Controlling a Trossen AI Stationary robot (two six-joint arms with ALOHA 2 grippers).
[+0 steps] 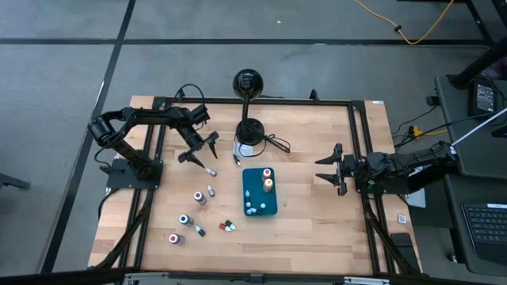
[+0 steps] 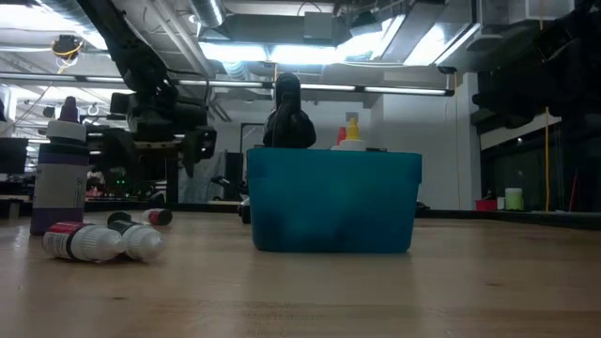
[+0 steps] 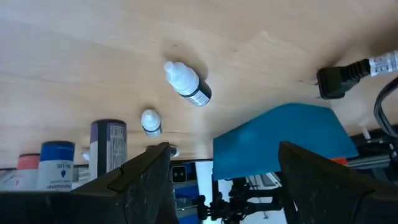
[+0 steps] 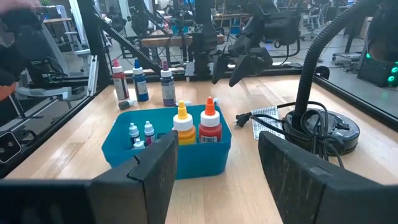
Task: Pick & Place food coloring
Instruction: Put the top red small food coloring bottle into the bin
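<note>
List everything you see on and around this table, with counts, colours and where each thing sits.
loose food coloring bottles: about seven, whitish with red, blue, white or dark caps, scattered left of the tray
tall bottles: two, orange cap and red cap, upright in the tray
small bottles: at least two, pale, in the tray's near end
tray: one, teal, table centre
gooseneck stand: one, black, behind the tray
cable: one, black, beside the stand
table: one, light wood
left end effector: open, empty, above the loose bottles
right end effector: open, empty, right of the tray
</note>
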